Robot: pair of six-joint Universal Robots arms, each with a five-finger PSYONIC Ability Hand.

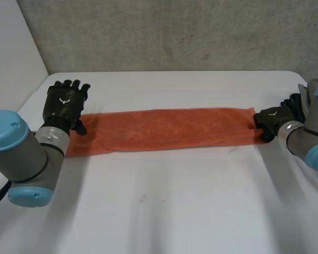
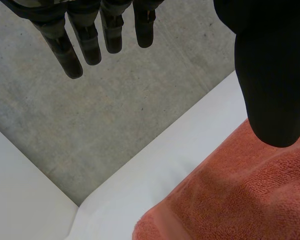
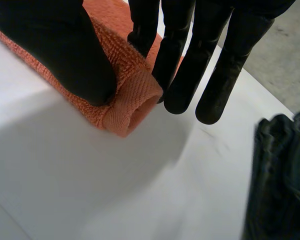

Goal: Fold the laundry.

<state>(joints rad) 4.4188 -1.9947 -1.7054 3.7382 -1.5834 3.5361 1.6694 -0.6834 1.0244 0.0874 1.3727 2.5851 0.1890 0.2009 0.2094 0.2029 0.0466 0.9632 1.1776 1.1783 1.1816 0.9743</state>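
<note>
Orange towel (image 1: pixel 169 128), folded lengthwise into a long narrow strip. Lies flat across the middle of the white table (image 1: pixel 175 211), running side to side and ending at a hand on each side.

Left hand (image 1: pixel 65 103): hovers at the towel's left end, raised off the table with its back to the head camera. Holds the fingers (image 2: pixel 90 42) straight and slightly spread, well clear of the cloth, pointing toward the grey wall (image 1: pixel 175 32) behind the table. Points the thumb (image 2: pixel 272 90) down over the left end of the strip, possibly brushing the pile, though hard to tell from the wrist view. Grips nothing.

Right hand (image 1: pixel 268 120): sits low at the towel's right end. Pinches that end, with the thumb (image 3: pixel 55 50) pressing down on one side and the fingers (image 3: pixel 182 65) straight and close together on the other. Bunches the hemmed edge into a small roll between them, just above the table.

Dark cloth (image 3: pixel 280 180), crumpled, on the table just beside the right hand and apart from the towel.
</note>
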